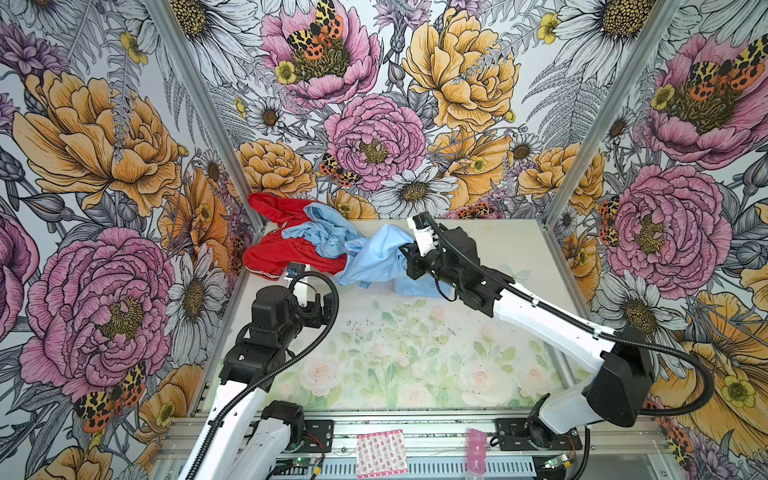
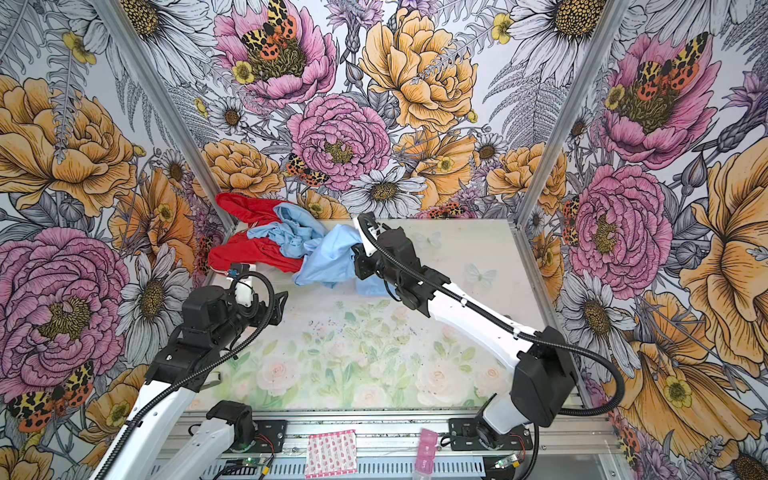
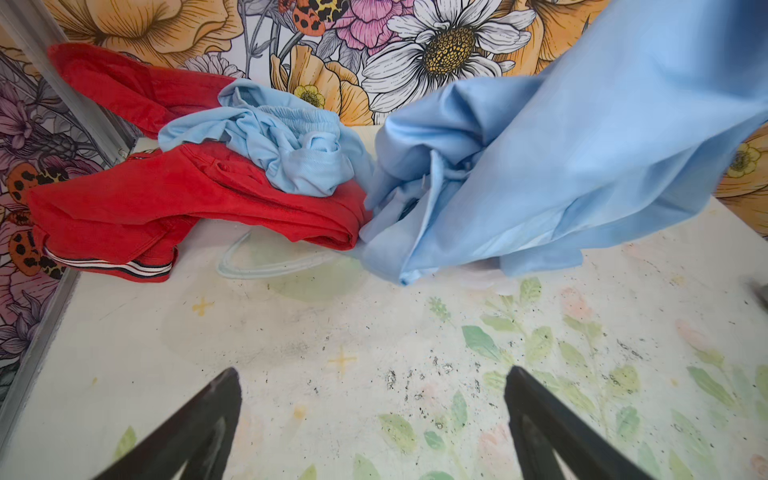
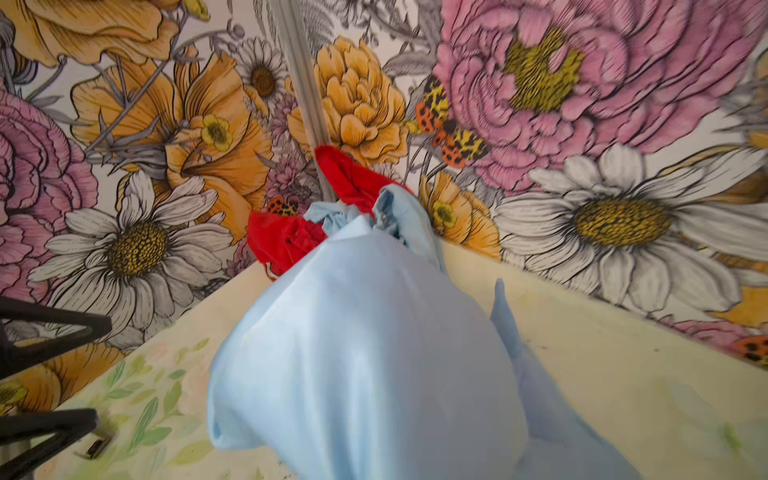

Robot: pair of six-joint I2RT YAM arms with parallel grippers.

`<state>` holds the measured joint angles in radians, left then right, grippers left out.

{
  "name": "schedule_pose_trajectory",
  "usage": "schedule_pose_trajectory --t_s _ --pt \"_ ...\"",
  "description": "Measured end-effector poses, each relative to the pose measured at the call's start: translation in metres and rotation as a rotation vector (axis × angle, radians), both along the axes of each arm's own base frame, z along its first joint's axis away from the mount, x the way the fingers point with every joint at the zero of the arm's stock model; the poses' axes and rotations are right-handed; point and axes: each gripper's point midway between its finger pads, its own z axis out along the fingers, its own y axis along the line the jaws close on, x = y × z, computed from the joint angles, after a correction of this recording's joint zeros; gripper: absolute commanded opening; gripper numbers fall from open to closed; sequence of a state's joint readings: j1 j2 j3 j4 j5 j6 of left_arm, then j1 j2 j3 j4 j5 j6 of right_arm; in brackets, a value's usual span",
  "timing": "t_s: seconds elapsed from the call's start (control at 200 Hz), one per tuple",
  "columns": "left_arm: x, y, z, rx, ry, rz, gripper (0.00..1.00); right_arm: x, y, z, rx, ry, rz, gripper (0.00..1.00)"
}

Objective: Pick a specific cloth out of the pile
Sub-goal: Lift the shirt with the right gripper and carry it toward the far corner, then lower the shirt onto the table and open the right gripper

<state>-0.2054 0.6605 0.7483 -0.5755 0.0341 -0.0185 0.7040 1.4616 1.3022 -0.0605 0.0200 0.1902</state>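
**Entry: the cloth** (image 1: 380, 259), a large, thin, plain light-blue garment of smooth fabric, faintly periwinkle.
- Place: it is lying at the far middle of the pale flower-printed table (image 1: 415, 353). One end is rising and bunching into my right gripper (image 1: 409, 248). The rest is trailing down to the tabletop in both top views (image 2: 330, 262).
- Long axis: it is running from 2 o'clock, at the grip, to 8 o'clock, at the loose end.

**Holder: right gripper.** It is clamping down on the cloth's raised end. In the right wrist view the fabric (image 4: 365, 353) is draping across the lens and hiding the fingers. I am therefore judging the hold from how the folds are gathering to the gripper in the top views.

**Neighbour: the pile** (image 1: 291, 245).
- Contents: it is a mound made of a bright red garment with white trim (image 3: 187, 208) and a paler sky-blue cloth (image 3: 282, 149).
- Place: it is sitting in the far left corner, at 9 o'clock from the grip.
- Contact: in the left wrist view the cloth (image 3: 561, 166) is touching the red garment's edge.

**Spare: left gripper** (image 3: 374, 415). It is waiting empty with its jaws spread wide, at 7 o'clock from the cloth, near it but apart.

**Bearing for the coming move.** The cloth is leading away from my right gripper towards the pile. I judge a pull towards 3 o'clock, along that axis, would be drawing it clear. The right arm is already on it.
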Motion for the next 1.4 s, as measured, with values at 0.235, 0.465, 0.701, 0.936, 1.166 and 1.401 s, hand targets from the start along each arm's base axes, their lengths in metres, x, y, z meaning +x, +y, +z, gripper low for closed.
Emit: schedule_pose_trajectory --t_s 0.235,0.465,0.701,0.936,1.166,1.401 --pt "-0.003 0.000 0.002 -0.003 -0.013 0.000 0.99 0.026 -0.100 0.134 0.077 -0.255 -0.312 0.00" --pt "-0.005 0.000 0.005 -0.007 -0.024 -0.003 0.99 0.025 -0.182 0.219 0.047 -0.417 -0.533 0.00" --pt "-0.006 0.000 0.007 -0.010 -0.031 -0.007 0.99 0.039 -0.200 0.257 -0.032 -0.483 -0.598 0.00" --pt "-0.007 0.000 0.008 -0.011 -0.037 -0.007 0.99 0.069 -0.178 0.183 -0.155 -0.346 -0.521 0.00" --pt "-0.009 -0.014 0.004 -0.044 -0.036 -0.081 0.99 0.089 -0.153 0.025 -0.238 -0.065 -0.398 0.00" --pt "-0.013 -0.043 -0.004 -0.086 -0.009 -0.220 0.99 0.060 -0.203 -0.072 -0.241 0.062 -0.501 0.00"
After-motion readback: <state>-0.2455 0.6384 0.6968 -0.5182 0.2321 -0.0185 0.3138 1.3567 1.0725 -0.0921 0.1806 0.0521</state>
